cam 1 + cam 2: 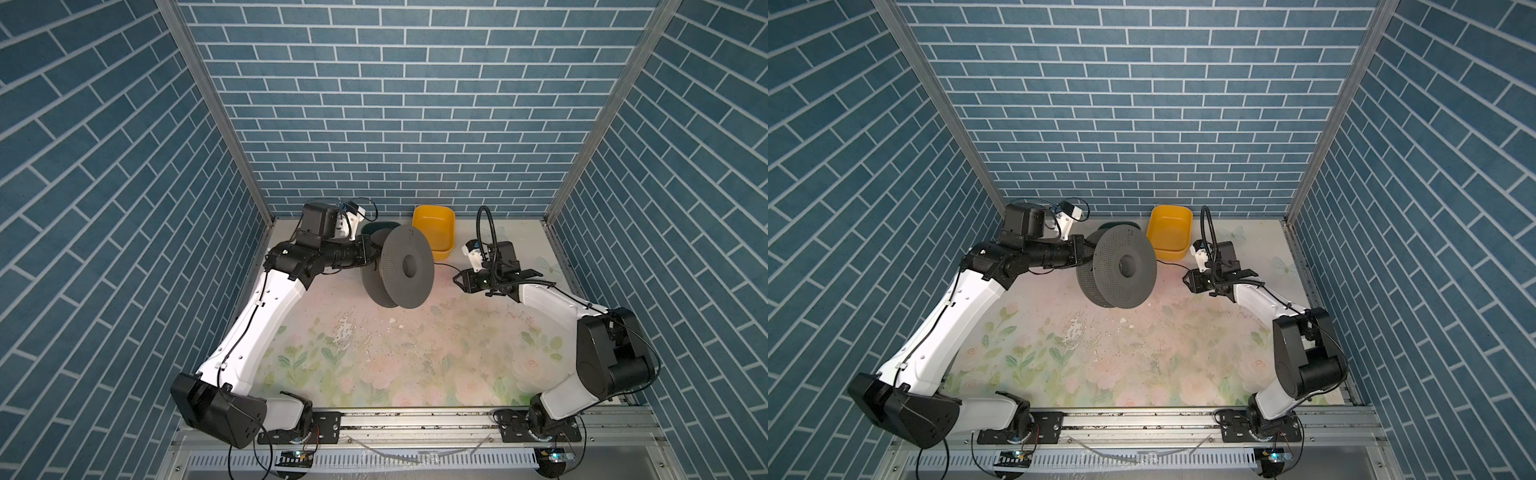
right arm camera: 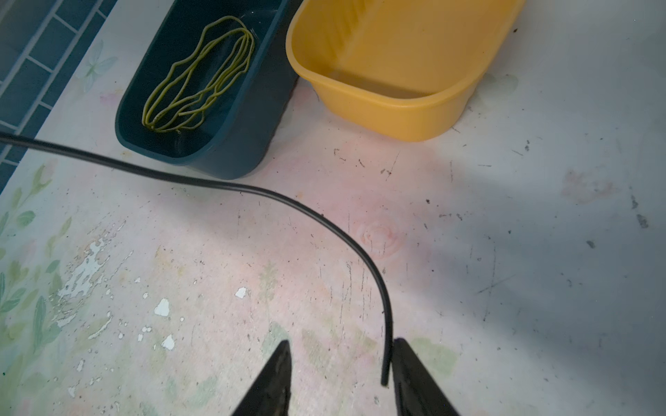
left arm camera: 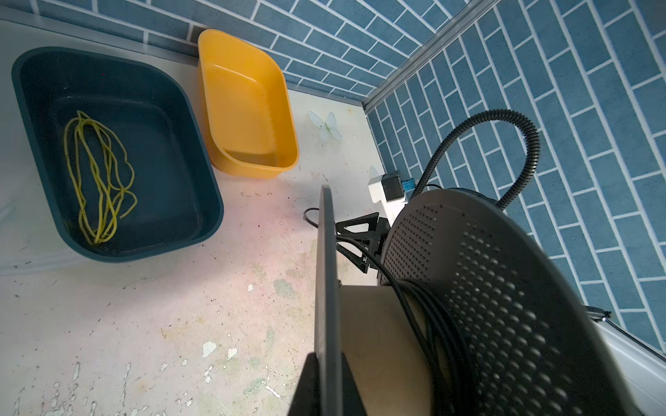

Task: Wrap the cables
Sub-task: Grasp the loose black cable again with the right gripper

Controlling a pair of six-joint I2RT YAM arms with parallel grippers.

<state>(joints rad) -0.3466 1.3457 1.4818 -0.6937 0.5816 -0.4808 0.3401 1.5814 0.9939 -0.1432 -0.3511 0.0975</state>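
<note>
A grey perforated spool [image 1: 399, 270] [image 1: 1121, 270] is held up on edge above the table's far middle. My left gripper [image 3: 328, 354] is shut on one flange's rim, a finger on each face. The black cable [image 3: 432, 324] is wound in several turns round the tan core. A free length of the cable [image 2: 288, 201] [image 1: 446, 264] runs from the spool to my right gripper [image 2: 340, 342] [image 1: 457, 282]. That gripper is open, jaws well apart. The cable's end lies against the inner face of one finger [image 2: 407, 363], not pinched.
A dark blue bin [image 3: 216, 201] [image 2: 230, 144] at the back holds a bundle of yellow strands [image 3: 97, 173]. Beside it stands an empty yellow bin [image 1: 434, 232] [image 3: 252, 165]. Blue brick walls close in the back and both sides of the worn floral tabletop [image 1: 395, 353].
</note>
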